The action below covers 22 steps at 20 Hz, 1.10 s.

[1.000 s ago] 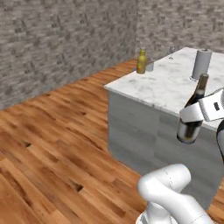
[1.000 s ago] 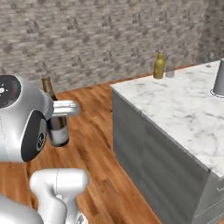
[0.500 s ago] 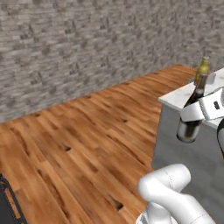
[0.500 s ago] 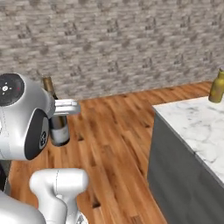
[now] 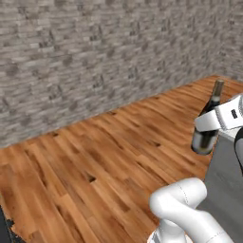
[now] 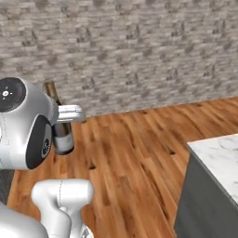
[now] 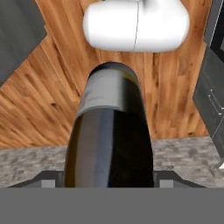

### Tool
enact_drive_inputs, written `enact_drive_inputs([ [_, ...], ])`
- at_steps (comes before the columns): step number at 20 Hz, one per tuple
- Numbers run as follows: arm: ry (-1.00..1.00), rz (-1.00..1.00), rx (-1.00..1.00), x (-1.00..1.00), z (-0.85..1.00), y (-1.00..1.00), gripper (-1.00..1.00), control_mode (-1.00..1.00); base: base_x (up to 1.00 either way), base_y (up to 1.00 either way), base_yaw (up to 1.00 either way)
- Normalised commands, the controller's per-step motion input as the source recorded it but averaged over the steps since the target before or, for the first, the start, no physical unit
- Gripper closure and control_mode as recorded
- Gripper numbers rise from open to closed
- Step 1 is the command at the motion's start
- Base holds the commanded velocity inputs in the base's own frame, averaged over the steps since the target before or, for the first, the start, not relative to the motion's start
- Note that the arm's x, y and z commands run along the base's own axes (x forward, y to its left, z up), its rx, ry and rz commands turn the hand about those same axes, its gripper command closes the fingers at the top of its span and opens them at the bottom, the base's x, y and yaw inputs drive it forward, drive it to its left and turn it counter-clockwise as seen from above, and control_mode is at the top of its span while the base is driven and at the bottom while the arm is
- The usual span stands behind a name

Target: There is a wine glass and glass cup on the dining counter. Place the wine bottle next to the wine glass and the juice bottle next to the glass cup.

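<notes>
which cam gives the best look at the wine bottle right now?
Left base view: the wine bottle shows whole, neck to base, upright in the end effector above the wood floor. In the right base view the robot's arm hides part of it. The hand view shows its dark body and pale label, close and foreshortened.

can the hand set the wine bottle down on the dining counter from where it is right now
Probably not yet. The hand holds the wine bottle out over the wood floor, and just a corner of the dining counter shows off to one side. The base likely has to drive closer first.
</notes>
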Motion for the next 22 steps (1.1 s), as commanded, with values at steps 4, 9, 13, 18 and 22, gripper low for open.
enact_drive_inputs([
  [4,0.0,0.0,0.0,0.0,0.0,0.0,1.0,1.0,1.0,0.0,-0.22],
  [9,0.0,0.0,0.0,0.0,0.0,0.0,1.0,1.0,1.0,0.0,-0.41],
  [13,0.0,0.0,0.0,0.0,0.0,0.0,1.0,1.0,1.0,0.12,-0.49],
  [18,0.0,0.0,0.0,0.0,0.0,0.0,1.0,1.0,0.91,0.2,-0.56],
  [22,0.0,0.0,0.0,0.0,0.0,0.0,1.0,1.0,0.83,0.29,-0.6],
])
